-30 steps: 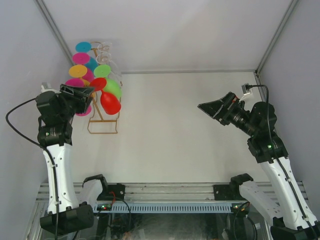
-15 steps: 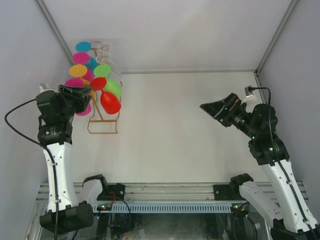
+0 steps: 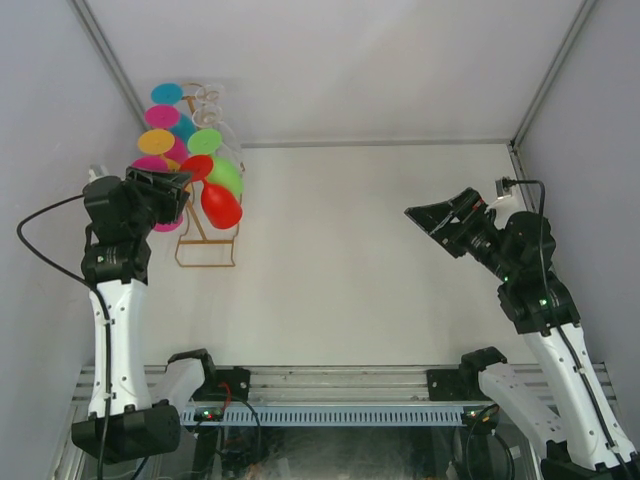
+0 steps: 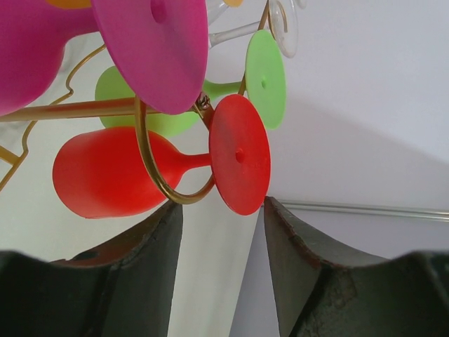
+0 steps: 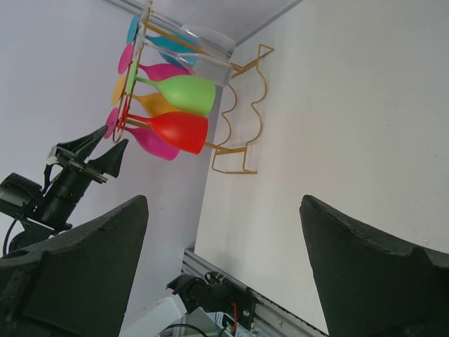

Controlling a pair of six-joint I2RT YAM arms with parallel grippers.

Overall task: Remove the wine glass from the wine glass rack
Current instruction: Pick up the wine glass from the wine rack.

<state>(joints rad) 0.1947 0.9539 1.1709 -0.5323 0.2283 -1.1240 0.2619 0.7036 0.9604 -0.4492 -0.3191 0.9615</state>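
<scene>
The gold wire wine glass rack [image 3: 206, 264] stands at the table's far left, hung with several coloured glasses lying sideways. Lowest on its right side is a red wine glass [image 3: 220, 207], its stem resting in a gold loop [image 4: 140, 147]. In the left wrist view the red bowl [image 4: 105, 175] lies left of the loop, and the round foot [image 4: 238, 154] hangs just above the gap between my fingers. My left gripper [image 3: 180, 192] [image 4: 221, 207] is open at the rack's left side, holding nothing. My right gripper [image 3: 418, 222] [image 5: 224, 200] hovers open, far to the right.
Green [image 3: 226, 176], pink [image 3: 160, 117], orange [image 3: 155, 141], teal [image 3: 166, 94] and clear glasses crowd the rack above and behind the red one. The left wall runs close behind the rack. White tabletop [image 3: 350, 260] spreads between rack and right arm.
My left gripper has barely moved, still close to the rack and the red glass's foot. The right arm has drifted a little right and down. No glass has moved.
</scene>
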